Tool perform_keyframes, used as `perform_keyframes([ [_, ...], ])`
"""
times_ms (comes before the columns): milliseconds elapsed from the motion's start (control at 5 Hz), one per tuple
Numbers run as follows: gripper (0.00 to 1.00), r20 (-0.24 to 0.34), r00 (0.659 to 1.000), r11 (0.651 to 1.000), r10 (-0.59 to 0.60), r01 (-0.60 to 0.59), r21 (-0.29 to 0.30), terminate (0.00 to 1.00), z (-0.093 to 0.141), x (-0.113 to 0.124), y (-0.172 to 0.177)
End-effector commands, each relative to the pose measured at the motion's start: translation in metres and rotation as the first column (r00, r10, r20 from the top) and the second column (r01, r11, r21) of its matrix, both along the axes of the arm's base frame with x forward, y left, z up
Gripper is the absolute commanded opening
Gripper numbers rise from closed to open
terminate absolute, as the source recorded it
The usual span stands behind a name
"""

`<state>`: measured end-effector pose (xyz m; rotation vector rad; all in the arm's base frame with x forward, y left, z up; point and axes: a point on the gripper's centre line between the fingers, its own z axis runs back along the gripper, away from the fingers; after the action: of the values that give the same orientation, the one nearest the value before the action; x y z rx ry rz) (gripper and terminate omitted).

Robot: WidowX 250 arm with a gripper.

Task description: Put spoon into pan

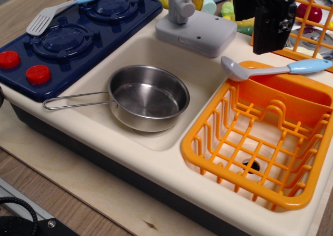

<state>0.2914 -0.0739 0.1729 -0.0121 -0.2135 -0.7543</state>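
The spoon (270, 69), with a grey bowl and light blue handle, lies across the back rim of the orange dish rack (205, 155), its bowl pointing left over the rack's corner. The pan (148, 98), a shiny steel saucepan, sits empty in the sink basin (130, 51), its wire handle pointing left. My black gripper (270, 46) hangs at the top right, just above and behind the middle of the spoon and not touching it. It holds nothing I can see. Its jaws merge into one dark block, so their gap is unclear.
A grey slotted spatula (57, 12) with a blue handle lies on the dark blue stove (78, 38) at the left, near two red knobs (23, 66). A grey faucet block (195, 27) stands behind the sink. Toy items crowd the back right.
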Motion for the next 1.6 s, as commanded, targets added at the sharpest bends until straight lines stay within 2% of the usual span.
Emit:
perform_keyframes([
  [0,1.0,0.0,1.0,1.0,0.0,0.0,0.0,0.0,0.0,0.0,0.0],
  [400,1.0,0.024,0.999,0.996,0.024,-0.022,-0.09,0.0,-0.029,-0.002,0.013],
  [800,1.0,0.048,0.999,0.994,0.004,0.001,-0.11,0.0,-0.047,0.006,0.02],
  [1000,0.0,0.062,0.998,0.995,0.018,-0.012,-0.097,0.0,-0.048,0.005,0.015],
  [1200,0.0,0.068,0.997,0.995,0.023,-0.016,-0.094,0.0,-0.045,0.001,0.012],
  [1400,0.0,0.045,0.999,0.998,0.027,-0.024,-0.06,0.0,-0.025,-0.007,0.01],
])
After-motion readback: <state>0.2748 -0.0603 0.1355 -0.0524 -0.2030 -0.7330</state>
